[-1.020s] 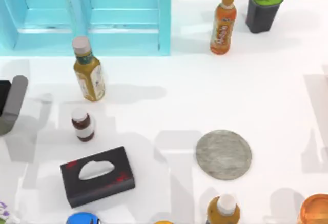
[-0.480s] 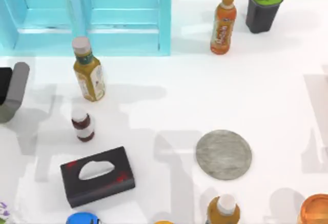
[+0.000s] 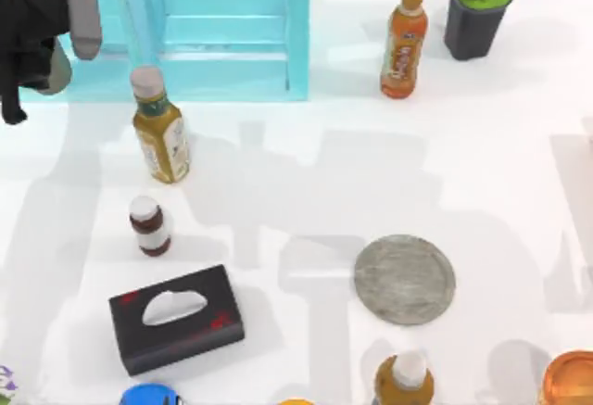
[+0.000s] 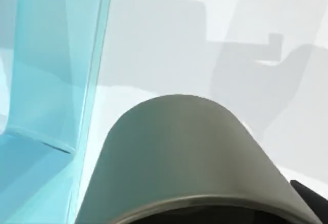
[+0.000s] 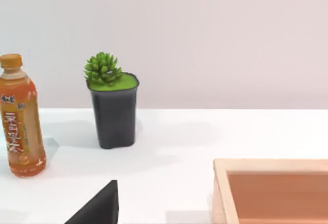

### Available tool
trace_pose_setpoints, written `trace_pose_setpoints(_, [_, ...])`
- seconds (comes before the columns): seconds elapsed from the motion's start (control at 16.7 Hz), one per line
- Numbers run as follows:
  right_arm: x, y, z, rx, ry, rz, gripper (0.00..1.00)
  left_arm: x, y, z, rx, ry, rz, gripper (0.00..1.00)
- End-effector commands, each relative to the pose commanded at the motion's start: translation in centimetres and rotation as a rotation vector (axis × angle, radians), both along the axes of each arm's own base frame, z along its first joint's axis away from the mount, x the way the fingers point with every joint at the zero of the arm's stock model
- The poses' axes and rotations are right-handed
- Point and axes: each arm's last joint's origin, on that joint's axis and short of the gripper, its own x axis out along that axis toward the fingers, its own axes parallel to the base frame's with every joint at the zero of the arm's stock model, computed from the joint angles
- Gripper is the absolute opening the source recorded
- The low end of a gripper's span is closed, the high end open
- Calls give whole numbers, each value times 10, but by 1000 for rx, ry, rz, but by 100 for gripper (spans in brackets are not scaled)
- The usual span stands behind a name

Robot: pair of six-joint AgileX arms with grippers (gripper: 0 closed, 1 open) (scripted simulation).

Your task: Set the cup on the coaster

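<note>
The grey-olive cup (image 3: 82, 11) hangs in the air at the far left of the top view, over the blue cabinet's front, with my left gripper (image 3: 37, 30) shut on it. The left wrist view looks down the cup's (image 4: 179, 157) rounded side from close up. The coaster (image 3: 404, 279), a mottled grey stone disc, lies flat right of the table's centre with nothing on it, far from the cup. My right arm is parked off the right side; a black part of its gripper (image 5: 97, 208) shows at the lower edge of the right wrist view.
A blue cabinet (image 3: 204, 25) stands at the back left. A yellow-green bottle (image 3: 159, 132), a small brown bottle (image 3: 148, 226) and a black tissue box (image 3: 176, 319) are at the left. An orange bottle (image 3: 404, 44) and a potted plant (image 3: 474, 16) stand at the back right. Another bottle (image 3: 404, 382) and a copper container (image 3: 567, 379) are in front of the coaster.
My left gripper has carried the cup from the table's left edge up and toward the back left, in front of the blue cabinet. Nothing else has moved.
</note>
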Motion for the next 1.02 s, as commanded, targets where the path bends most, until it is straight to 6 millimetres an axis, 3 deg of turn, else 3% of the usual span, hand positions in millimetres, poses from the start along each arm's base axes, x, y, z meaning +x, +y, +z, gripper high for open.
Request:
trace_pose_setpoints(0.24, [0, 0, 0, 0, 0, 0, 100, 9, -58, 46, -102, -58, 125, 0])
trace_pose_setpoints(0.54, [0, 0, 0, 0, 0, 0, 100, 3, -146, 73, -249, -10, 337, 0])
trace_pose_setpoints(0.78, [0, 0, 0, 0, 0, 0, 100, -15, -221, 66, -317, 99, 557, 0])
trace_pose_setpoints(1.02, [0, 0, 0, 0, 0, 0, 100, -40, -287, 40, -315, 209, 805, 0])
